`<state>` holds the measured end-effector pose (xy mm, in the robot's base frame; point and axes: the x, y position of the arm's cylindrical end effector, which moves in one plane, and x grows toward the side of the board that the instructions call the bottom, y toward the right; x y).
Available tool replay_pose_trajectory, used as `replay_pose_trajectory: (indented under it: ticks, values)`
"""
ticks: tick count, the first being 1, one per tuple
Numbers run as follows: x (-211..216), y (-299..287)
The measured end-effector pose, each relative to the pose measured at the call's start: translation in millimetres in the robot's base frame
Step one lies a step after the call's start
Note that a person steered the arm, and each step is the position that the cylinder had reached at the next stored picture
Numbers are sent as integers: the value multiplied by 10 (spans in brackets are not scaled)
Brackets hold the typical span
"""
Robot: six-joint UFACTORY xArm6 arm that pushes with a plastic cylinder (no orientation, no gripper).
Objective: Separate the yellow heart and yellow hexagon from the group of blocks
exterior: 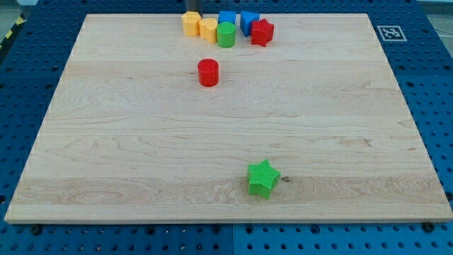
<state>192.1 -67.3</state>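
While the rod enters at the view's top edge, only a short dark stub shows; my tip (194,12) sits right behind the yellow hexagon (191,23), touching it or nearly so, can't tell. Rest of the arm is out of frame, so its pose can't be read. No claw on this rig, just the rod, so nothing held. Yellow hexagon is the leftmost of the cluster at the worktop's (106,142) top edge, touching the yellow heart (208,28) to its right. Green cylinder (226,34) presses against the heart's right side. Behind it a blue cube (228,18), then a blue block (248,22), shape unclear, and a red star (262,32) at the cluster's right end. Red cylinder (208,72) stands alone below the cluster. Green star (262,178) well apart, near the view's bottom.
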Motion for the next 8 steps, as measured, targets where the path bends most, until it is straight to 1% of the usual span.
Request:
replay_pose_trajectory:
  ticks: [1,2,3,4,5,7,8]
  values:
    - [54,-308]
    - [195,-913]
    - [241,-1261]
    - [89,-1228]
    - [-2,-959]
    - [0,-304]
    - [7,297]
